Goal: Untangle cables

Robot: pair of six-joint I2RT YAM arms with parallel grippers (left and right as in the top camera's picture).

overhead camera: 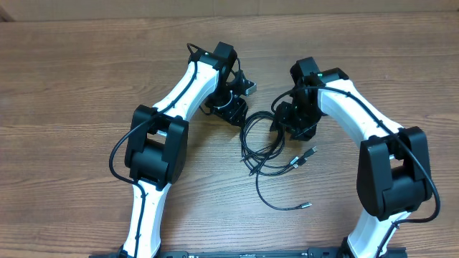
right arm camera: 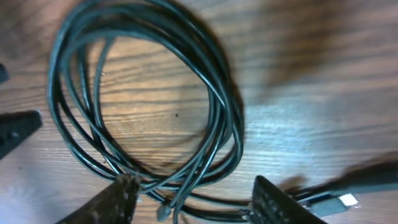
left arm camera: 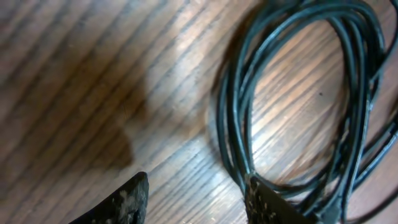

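1. From above: cables (overhead camera: 262, 143) in a loose black tangle on the wooden table (overhead camera: 72, 64), mid-table, between the two arms. Just beside the tangle's upper left edge, the left gripper (overhead camera: 231, 111), lowered; at its upper right edge, the right gripper (overhead camera: 292, 125), also lowered. A pair of silver plug tips (overhead camera: 305, 156) trailing out to the right, with one loose end curling toward the table's front. Jaw spread impossible to judge from up here.
2. Left wrist: jaws spread apart, bare wood in the gap, nothing pinched. Coil of several strands lying flat off to the right, one jaw overlapping its lower bend; touching or not, cannot tell.
3. Right wrist: jaws held wide, no squeeze on anything. Coil flat on the wood ahead and to the left, a few of its lower strands running across the gap between the jaws. One of the silver plug tips just outside the right-hand jaw.
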